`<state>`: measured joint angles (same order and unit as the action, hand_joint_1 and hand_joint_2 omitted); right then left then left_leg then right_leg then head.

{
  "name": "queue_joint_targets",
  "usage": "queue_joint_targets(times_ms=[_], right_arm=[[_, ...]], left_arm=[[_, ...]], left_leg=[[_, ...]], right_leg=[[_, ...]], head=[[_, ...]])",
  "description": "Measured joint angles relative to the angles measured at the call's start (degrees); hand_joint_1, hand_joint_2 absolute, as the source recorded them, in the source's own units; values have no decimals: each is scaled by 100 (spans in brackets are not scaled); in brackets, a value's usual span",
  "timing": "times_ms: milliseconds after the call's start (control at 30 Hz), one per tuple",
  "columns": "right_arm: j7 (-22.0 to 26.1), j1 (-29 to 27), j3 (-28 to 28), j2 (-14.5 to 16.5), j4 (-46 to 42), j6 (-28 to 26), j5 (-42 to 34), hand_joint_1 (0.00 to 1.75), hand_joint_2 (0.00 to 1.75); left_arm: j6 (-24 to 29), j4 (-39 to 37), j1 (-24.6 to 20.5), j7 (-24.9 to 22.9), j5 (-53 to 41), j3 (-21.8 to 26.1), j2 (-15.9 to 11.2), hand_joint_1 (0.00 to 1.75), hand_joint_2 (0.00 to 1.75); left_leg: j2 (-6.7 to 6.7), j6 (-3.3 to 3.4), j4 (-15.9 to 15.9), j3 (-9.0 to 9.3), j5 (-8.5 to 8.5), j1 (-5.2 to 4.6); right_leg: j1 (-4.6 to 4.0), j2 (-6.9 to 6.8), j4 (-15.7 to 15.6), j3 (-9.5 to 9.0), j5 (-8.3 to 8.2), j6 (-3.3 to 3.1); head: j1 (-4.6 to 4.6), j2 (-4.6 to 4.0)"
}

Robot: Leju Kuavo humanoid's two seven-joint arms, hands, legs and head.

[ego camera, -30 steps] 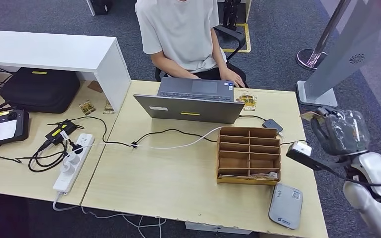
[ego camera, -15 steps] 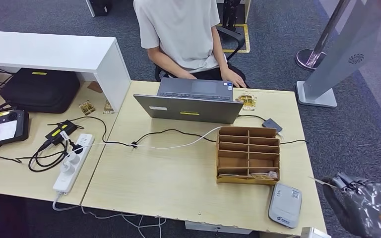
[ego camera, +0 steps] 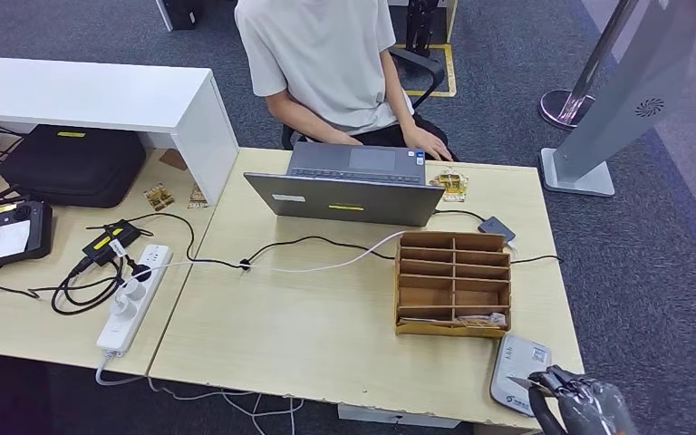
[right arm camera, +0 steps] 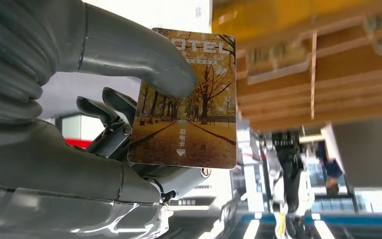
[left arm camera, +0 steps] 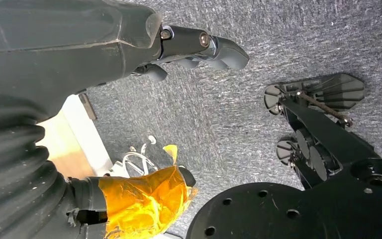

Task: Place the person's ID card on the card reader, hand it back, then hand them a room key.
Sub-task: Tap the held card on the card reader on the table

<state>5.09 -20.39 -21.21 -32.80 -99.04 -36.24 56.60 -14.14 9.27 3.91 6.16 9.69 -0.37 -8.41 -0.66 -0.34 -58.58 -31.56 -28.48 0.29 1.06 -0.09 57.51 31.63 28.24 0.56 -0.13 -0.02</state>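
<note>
One thin, stiff, slippery room key [right arm camera: 184, 99] sits pinched by its edge in the right hand [right arm camera: 129, 114], low beside the card reader [ego camera: 518, 370]; left hand [left arm camera: 129, 74] hangs empty.

A laptop [ego camera: 349, 186] sits open at the desk's [ego camera: 308, 335] far edge, with a wooden organizer [ego camera: 454, 284] near its right corner. To the left lie a power strip [ego camera: 134, 297], a black case [ego camera: 72, 163] and a controller [ego camera: 4, 234]. A grey sign stand [ego camera: 612, 109] rises on the carpet at right.
</note>
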Motion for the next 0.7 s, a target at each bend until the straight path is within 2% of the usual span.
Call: queue_joint_targets(times_ms=[133, 400, 700], right_arm=[[-106, 199, -529, 54, 380, -65, -84, 175, 175], [-286, 429, -1089, 108, 779, -128, -250, 175, 175], [-574, 457, -1327, 118, 926, -295, -265, 175, 175]], left_arm=[[-24, 0, -5, -16, -7, 0, -18, 0, 175], [-42, 0, -11, -68, -8, -3, -32, 0, 175], [-66, 0, -11, -87, -14, -12, -69, 0, 175]], left_leg=[[0, 0, 0, 1, 0, 0], [0, 0, 0, 0, 0, 0], [0, 0, 0, 0, 0, -1]], right_leg=[[0, 0, 0, 0, 0, 0], [0, 0, 1, 0, 0, 0], [1, 0, 1, 1, 0, 0]], head=[[1, 0], [0, 0], [0, 0]])
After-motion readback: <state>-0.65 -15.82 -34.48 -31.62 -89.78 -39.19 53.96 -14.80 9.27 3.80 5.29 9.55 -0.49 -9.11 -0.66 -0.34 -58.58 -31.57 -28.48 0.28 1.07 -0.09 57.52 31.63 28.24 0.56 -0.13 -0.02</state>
